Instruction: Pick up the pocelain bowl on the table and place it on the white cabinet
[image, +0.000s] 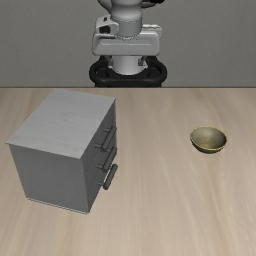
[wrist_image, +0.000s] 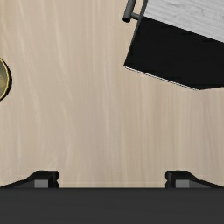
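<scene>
The porcelain bowl (image: 209, 140) is small, round and olive-beige, and it sits upright on the wooden table at the exterior view's right. An edge of the bowl (wrist_image: 3, 77) also shows in the wrist view, off to one side of my hand. The cabinet (image: 66, 148) is a grey-white box with dark drawer handles and stands at the exterior view's left. My gripper (wrist_image: 112, 179) hangs high above the bare table between the two, open, with nothing between its fingertips (wrist_image: 44, 178). One corner of the cabinet (wrist_image: 179, 39) lies ahead of it.
The robot's base and folded arm (image: 126, 45) stand at the table's far edge. Bare wooden tabletop (image: 160, 200) stretches between cabinet and bowl. A drawer handle (wrist_image: 131, 10) juts out from the cabinet's front.
</scene>
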